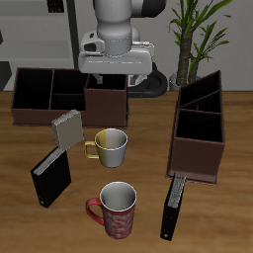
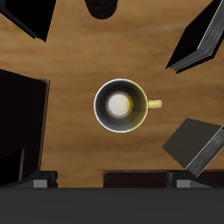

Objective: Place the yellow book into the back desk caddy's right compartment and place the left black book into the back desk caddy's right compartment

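Observation:
The yellow book [image 1: 67, 128] [image 2: 198, 144] leans tilted on the table just in front of the back desk caddy [image 1: 44, 91]. The right compartment [image 1: 106, 103] is that caddy's taller end box. The left black book [image 1: 173, 207] [image 2: 31, 17] lies near the table's front edge, well away from the other caddy. My gripper [image 1: 114, 71] [image 2: 109, 182] hangs open above the right compartment's front, with nothing between its fingers. It is well apart from both books.
A pale mug with a yellow handle [image 1: 111, 145] [image 2: 120, 106] stands below the gripper. A red mug [image 1: 117, 208] sits nearer the front edge. A second black book [image 1: 51, 178] [image 2: 199, 39] lies propped close by. A brown caddy with slanted dividers [image 1: 198, 128] [image 2: 22, 122] stands to one side.

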Robot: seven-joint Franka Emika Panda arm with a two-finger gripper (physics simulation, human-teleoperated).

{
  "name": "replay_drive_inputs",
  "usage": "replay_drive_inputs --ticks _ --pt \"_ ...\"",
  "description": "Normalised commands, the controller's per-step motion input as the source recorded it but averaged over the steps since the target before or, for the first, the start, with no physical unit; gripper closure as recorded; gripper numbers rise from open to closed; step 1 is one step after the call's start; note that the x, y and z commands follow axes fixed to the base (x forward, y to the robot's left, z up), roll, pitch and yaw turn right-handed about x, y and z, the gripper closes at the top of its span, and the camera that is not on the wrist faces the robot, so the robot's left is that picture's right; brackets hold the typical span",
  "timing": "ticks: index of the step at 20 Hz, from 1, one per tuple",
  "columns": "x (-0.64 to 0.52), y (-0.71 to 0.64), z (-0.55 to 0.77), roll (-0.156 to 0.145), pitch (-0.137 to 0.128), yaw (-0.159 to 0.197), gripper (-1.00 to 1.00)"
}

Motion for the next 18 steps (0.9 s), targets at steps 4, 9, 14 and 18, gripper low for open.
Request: replay_drive_inputs --ticks 4,9,14,18 --pt "-0.12 -0.6 0.01 0.034 -0.091 -0.057 -1.0" --pt "-0.2 -0.57 -0.17 0.055 -0.082 -0.089 -1.0" --pt "-0.17 -0.54 -0.24 -0.004 -0.049 -0.034 -1.0" --pt "-0.07 -0.53 -0.18 -0.036 -0.045 -0.066 -1.0"
